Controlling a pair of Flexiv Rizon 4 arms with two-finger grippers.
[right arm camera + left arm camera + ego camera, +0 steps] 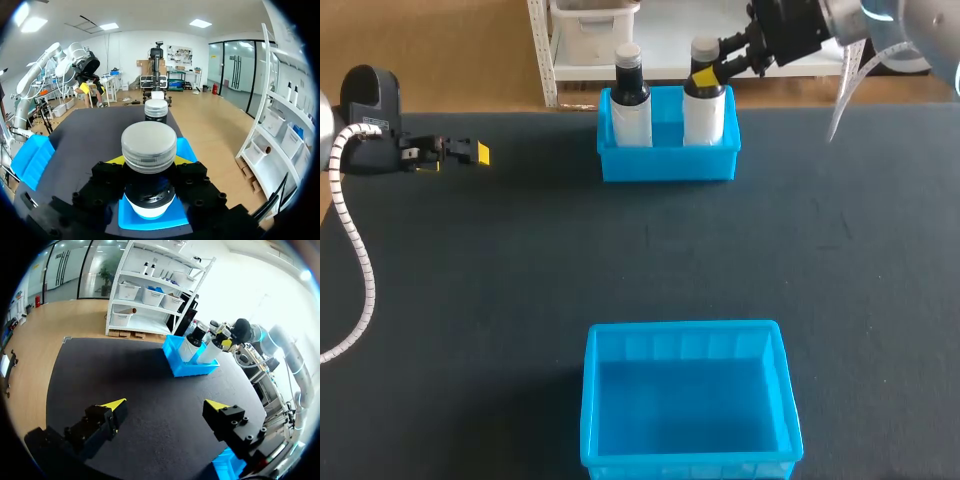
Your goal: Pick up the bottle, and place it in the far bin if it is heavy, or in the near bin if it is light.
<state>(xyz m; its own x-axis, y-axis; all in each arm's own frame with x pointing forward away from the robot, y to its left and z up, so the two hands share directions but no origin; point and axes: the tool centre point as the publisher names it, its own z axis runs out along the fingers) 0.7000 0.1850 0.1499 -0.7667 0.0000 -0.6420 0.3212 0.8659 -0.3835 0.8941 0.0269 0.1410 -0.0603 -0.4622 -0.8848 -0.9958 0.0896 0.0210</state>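
Observation:
Two white bottles with black necks and grey caps stand upright in the far bin [670, 165]. My right gripper [705, 72] comes in from the far right and is shut on the neck of the right bottle [704, 115]. In the right wrist view that bottle's cap [149, 147] rises between my fingers, with the bin floor [150, 219] under it. The other bottle [631, 100] stands just beside it, also seen ahead of the gripper [156, 109]. My left gripper [470, 153] hovers open and empty at the far left of the table, its yellow tips wide apart [165, 407].
A larger blue near bin [592, 400] sits empty at the table's front edge. Dark tabletop lies between the two bins. From the left wrist the far bin [186, 369] and a corner of the near bin [227, 465] show.

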